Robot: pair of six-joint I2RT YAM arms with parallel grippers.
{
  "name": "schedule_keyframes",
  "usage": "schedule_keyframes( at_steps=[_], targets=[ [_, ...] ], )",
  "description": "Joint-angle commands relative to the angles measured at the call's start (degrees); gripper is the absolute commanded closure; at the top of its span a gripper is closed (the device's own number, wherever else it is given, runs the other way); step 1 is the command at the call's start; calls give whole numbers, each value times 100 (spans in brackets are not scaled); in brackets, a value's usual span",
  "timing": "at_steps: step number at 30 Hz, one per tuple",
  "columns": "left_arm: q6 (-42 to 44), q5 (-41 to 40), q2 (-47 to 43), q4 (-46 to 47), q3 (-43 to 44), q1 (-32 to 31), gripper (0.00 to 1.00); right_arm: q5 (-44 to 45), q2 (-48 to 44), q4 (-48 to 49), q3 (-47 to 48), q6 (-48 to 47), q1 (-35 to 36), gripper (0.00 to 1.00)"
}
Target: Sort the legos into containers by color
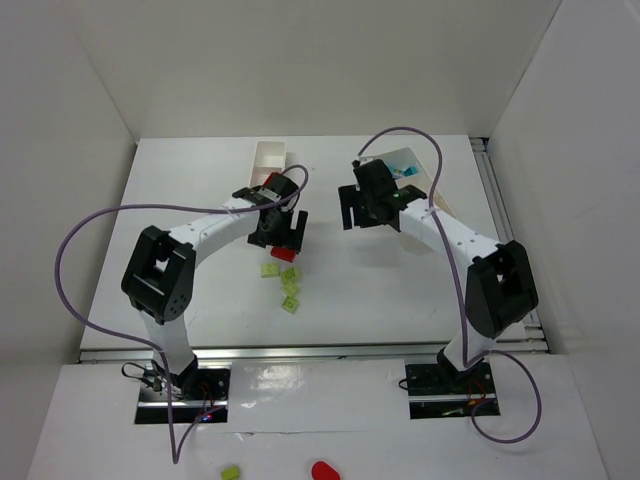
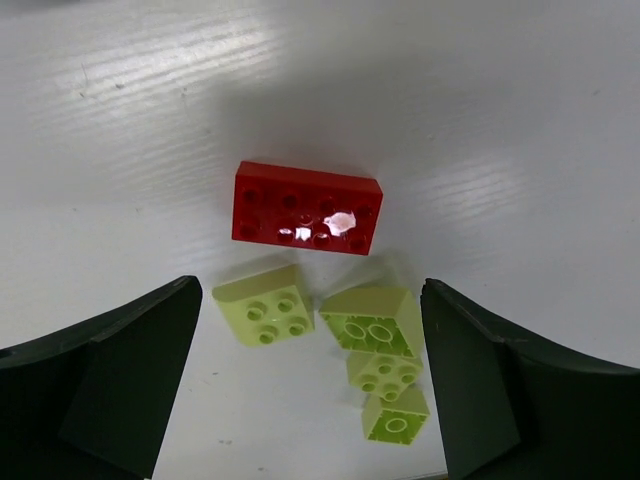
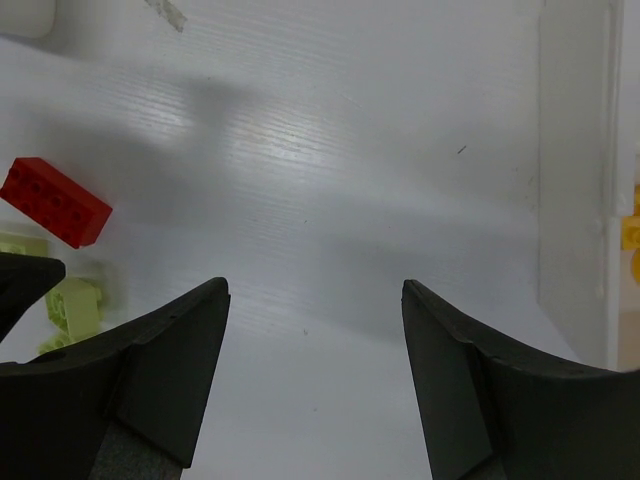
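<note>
My left jaws are hanging released and empty over the red lego (image 2: 307,208), which is lying flat near the middle of the table (image 1: 200,180), four green legos (image 2: 262,306) clustering on its near-edge side. My right jaws are gaping empty above bare table, beside the tray (image 1: 420,160) by the far edge.

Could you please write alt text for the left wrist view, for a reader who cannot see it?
A red lego lies flat on the white table just ahead of the left hand, whose two dark fingers stand wide open. Four light green legos lie clustered between the fingers, nearer the camera; nothing is held.
</note>
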Motion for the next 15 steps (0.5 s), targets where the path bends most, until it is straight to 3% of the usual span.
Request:
schedule_keyframes(
  at_steps=[1,9,15],
  targets=[
    [486,-223,31,348,93,67,0,158,-410,144,-142,79,50,23],
    [855,-181,542,524,146,-38,0,220,-516,144,-143,27,50,23],
    [856,-549,832,524,260,-92,12,220,-463,144,-115,26,50,23]
  ],
)
